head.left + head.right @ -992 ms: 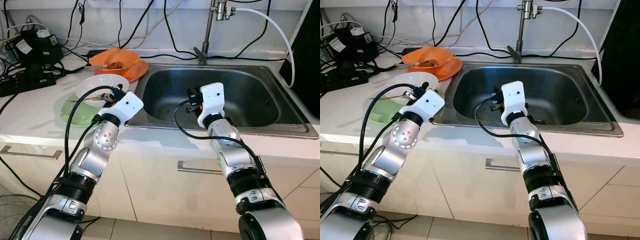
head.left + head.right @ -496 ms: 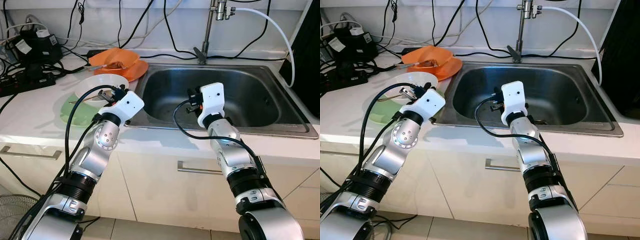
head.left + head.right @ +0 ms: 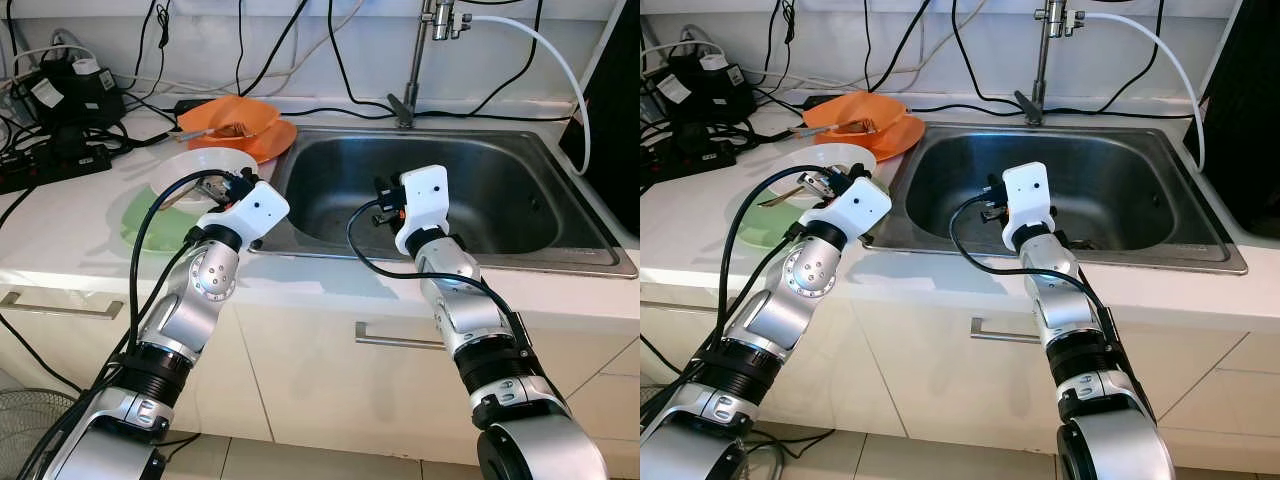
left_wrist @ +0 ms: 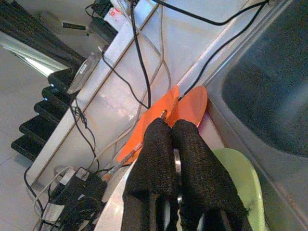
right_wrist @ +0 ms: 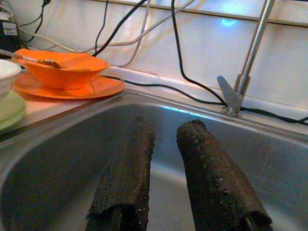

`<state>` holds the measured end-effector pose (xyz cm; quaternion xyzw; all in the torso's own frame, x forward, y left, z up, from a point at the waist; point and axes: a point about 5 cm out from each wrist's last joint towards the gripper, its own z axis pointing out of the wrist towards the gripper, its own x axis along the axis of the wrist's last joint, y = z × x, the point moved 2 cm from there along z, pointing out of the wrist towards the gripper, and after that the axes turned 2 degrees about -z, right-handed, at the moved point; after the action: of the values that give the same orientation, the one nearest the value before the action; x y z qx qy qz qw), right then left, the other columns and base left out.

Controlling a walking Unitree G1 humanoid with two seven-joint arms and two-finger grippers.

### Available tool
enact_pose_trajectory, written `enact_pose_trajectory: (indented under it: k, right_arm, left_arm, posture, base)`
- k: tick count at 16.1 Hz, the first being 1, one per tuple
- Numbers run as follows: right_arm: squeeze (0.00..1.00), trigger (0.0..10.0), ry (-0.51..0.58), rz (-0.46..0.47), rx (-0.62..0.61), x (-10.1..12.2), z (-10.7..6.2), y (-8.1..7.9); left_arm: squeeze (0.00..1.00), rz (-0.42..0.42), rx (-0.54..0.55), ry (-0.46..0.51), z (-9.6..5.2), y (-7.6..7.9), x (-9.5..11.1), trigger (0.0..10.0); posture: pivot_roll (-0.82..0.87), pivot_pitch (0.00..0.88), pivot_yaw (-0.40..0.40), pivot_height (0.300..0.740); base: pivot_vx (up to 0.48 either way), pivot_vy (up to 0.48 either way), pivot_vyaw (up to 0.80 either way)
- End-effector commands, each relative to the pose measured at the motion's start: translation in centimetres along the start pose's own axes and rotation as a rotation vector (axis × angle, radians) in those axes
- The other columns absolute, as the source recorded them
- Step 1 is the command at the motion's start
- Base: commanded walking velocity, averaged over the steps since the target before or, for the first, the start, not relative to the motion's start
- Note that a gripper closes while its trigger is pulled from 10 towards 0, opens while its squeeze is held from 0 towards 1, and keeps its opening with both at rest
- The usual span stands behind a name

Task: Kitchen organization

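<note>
A white bowl [image 3: 207,161] sits on a green plate [image 3: 148,226] on the counter left of the sink. My left gripper [image 3: 228,184] is at the bowl's near rim, shut on a metal utensil [image 3: 790,192] whose handle sticks out to the left above the bowl. In the left wrist view the fingers [image 4: 156,154] press together with a sliver of metal [image 4: 176,161] between them. My right gripper [image 3: 384,200] hovers open inside the steel sink [image 3: 500,190], holding nothing; its fingers [image 5: 130,168] stand apart.
An orange bowl [image 3: 236,114] with a utensil in it rests on an orange plate [image 3: 272,141] behind the white bowl. The faucet [image 3: 415,60] stands at the sink's back. Cables and a power strip [image 3: 50,165] crowd the counter's left rear.
The utensil was already at my left gripper over the white bowl; the gripper has barely moved. The right arm has not moved.
</note>
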<state>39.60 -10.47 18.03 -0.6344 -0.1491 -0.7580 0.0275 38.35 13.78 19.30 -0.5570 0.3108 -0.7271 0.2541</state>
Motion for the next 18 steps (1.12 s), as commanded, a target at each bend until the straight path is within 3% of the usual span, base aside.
enact_pose_trajectory:
  k: [1, 3, 5, 7, 9, 14, 18]
  right_arm:
    - [0.0, 10.0, -0.001, 0.003, 0.0, 0.1, 0.0, 0.0]
    - [0.0, 10.0, -0.002, 0.001, 0.0, 0.1, 0.0, 0.1]
    - [0.0, 10.0, -0.006, -0.004, 0.003, 0.0, 0.0, 0.1]
    - [0.0, 10.0, -0.006, -0.006, 0.004, 0.1, 0.0, 0.2]
    - [0.0, 10.0, -0.005, -0.005, 0.007, 0.1, 0.1, 0.0]
    - [0.0, 10.0, -0.006, 0.003, 0.011, 0.0, 0.0, -0.2]
    - [0.0, 10.0, -0.005, 0.003, 0.011, 0.1, 0.1, -0.2]
  left_arm:
    - [0.0, 0.006, 0.031, 0.022, 0.3, -0.7, 0.6, 10.0]
    - [0.0, -0.035, 0.026, 0.018, 0.3, -0.5, 0.6, 10.0]
    - [0.0, -0.165, 0.023, 0.0, 0.4, -0.6, 0.7, 10.0]
    - [0.0, -0.367, 0.03, -0.003, 0.6, -1.3, 1.3, 10.0]
    - [0.0, -0.463, 0.047, 0.012, 0.8, -2.3, 1.7, 10.0]
    - [0.0, -0.541, 0.115, 0.093, 1.0, -5.7, 3.7, 10.0]
    - [0.0, -0.6, 0.116, 0.139, 0.9, -6.5, 4.9, 10.0]
  posture:
    - [0.01, 0.0, 0.043, 0.74]
    - [0.01, 0.0, 0.041, 0.74]
    - [0.01, 0.0, 0.039, 0.74]
    - [0.01, 0.0, 0.037, 0.74]
    - [0.02, 0.0, 0.037, 0.74]
    - [0.02, 0.0, 0.038, 0.74]
    - [0.02, 0.0, 0.037, 0.74]
  base:
    - [0.0, 0.0, 0.0]
    - [0.0, 0.0, 0.0]
    - [0.0, 0.0, 0.0]
    - [0.0, 0.0, 0.0]
    - [0.0, 0.0, 0.0]
    - [0.0, 0.0, 0.0]
    - [0.0, 0.0, 0.0]
